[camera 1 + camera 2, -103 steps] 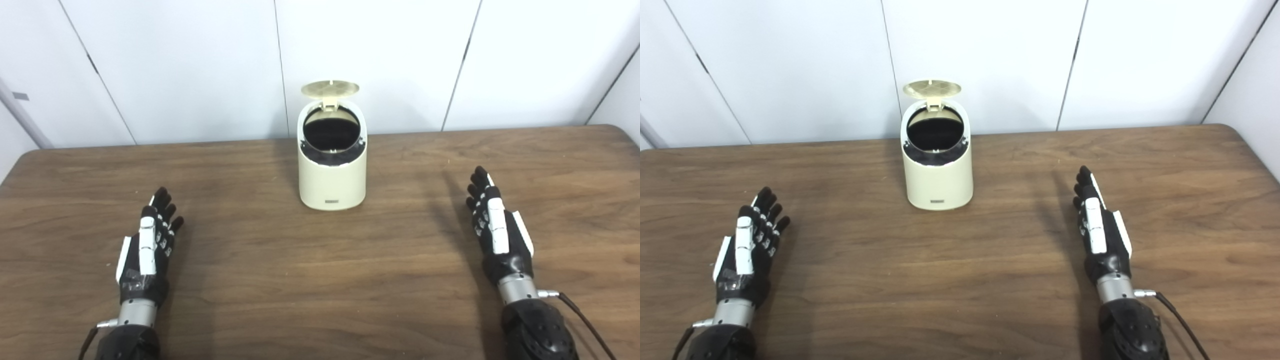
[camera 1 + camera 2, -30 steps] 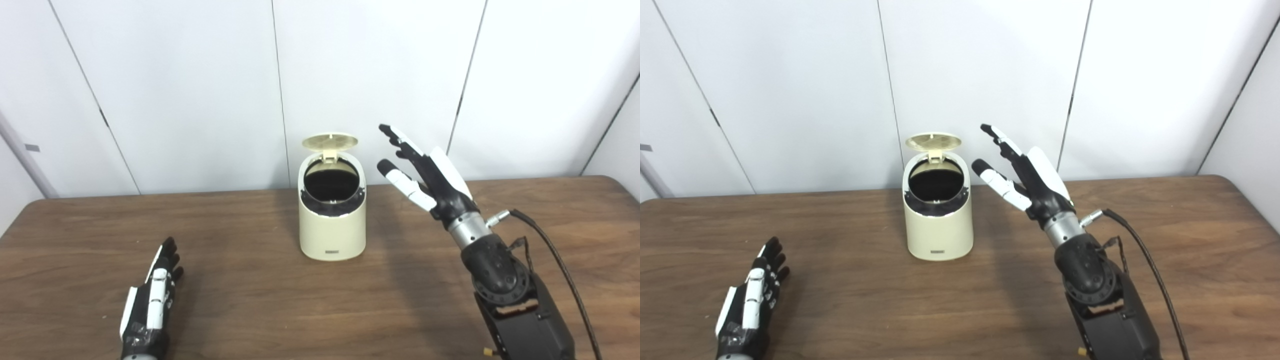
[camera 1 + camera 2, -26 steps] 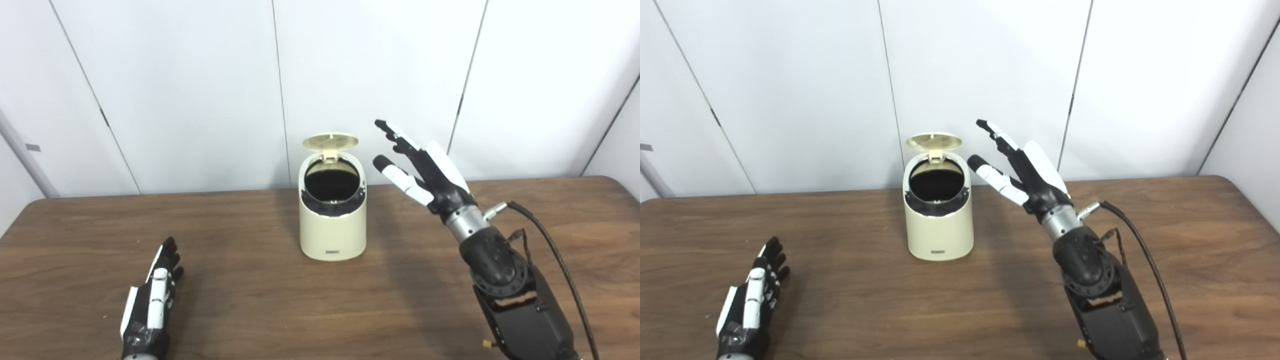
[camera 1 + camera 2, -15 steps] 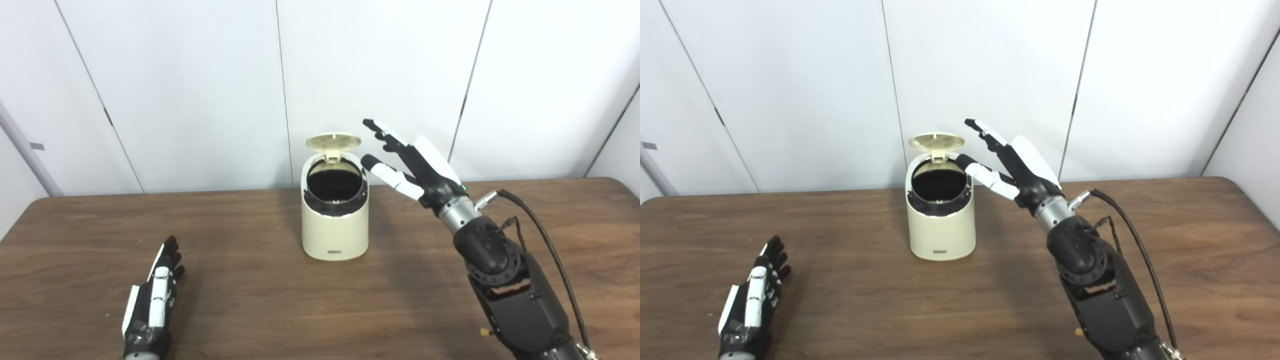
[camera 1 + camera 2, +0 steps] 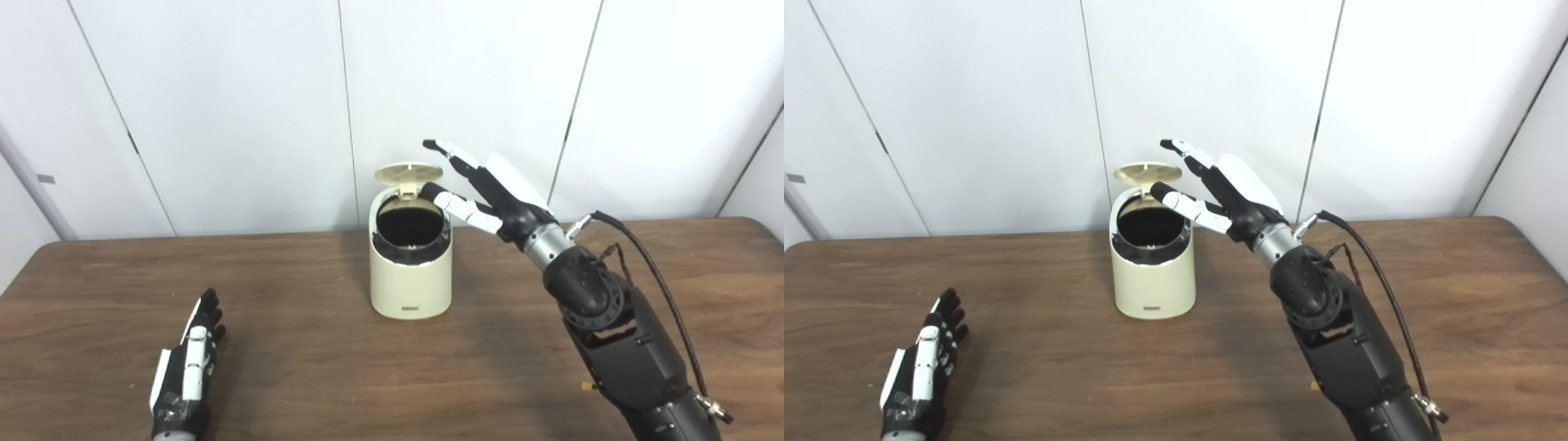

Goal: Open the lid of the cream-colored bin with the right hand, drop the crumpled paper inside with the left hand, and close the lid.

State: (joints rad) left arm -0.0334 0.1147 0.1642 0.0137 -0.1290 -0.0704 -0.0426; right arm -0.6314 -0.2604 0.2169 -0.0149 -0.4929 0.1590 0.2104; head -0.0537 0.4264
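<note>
While the lid of the cream-colored bin stands tipped up at the back of its rim, the left eye view shows the bin upright just above the middle of the frame, on the far half of the brown wooden table, its dark round mouth uncovered. The right hand reaches in from the lower right and is raised off the table at the height of the bin's top, fingers spread and holding nothing. Its thumb lies at the right edge of the bin's mouth, just beside the lid's hinge; whether it touches cannot be told. The long fingers point up and left, above the lid. A black cable loops off the wrist. The left hand lies at the lower left of the frame, low over the table, fingers straight and slightly apart, empty, well apart from the bin.

In the right eye view the bin sits a little left of centre, lid up. The right hand is again splayed and empty, thumb tip over the upper right of the mouth. The left hand is at the lower left corner, flat and unclenched. No crumpled paper shows in either view.
</note>
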